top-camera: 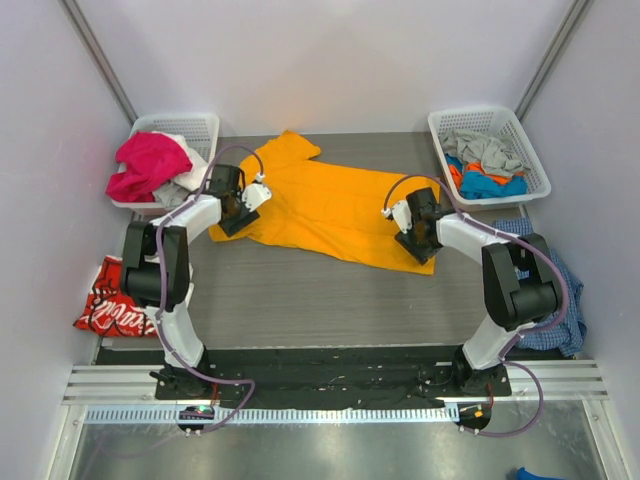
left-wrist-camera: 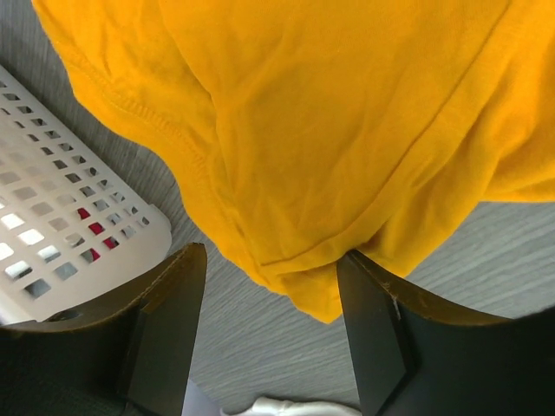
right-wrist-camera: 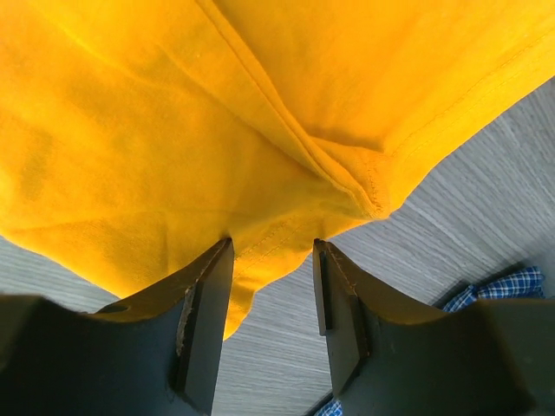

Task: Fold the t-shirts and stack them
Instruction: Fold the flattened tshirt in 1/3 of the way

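Item: orange-yellow t-shirt (top-camera: 330,205), plain, short-sleeved. It lies spread flat across the middle of the grey bench (top-camera: 330,300), running slantwise from far left to near right, with soft creases and stitched hems showing.

Left pincer (left-wrist-camera: 269,286): it sits at the shirt's left edge, just beside the left basket. Its jaws stand apart, released, and a folded corner of hem lies in the gap, touching the inner face of one finger.

Right pincer (right-wrist-camera: 273,260): it sits at the shirt's near right corner. Its jaws stand apart, not clenched, and the hem edge reaches into the gap between them.

Red t-shirt (top-camera: 115,300): white printed lettering, bunched at the left edge of the bench, well apart from the orange-yellow one.

Left basket (top-camera: 205,125): white slotted plastic, far left. It holds a magenta garment (top-camera: 150,160) and some white cloth.

Right basket (top-camera: 530,150): white slotted plastic, far right. It holds grey, orange and blue clothes.

Blue checked cloth (top-camera: 560,300): draped at the right edge of the bench, behind the right arm.
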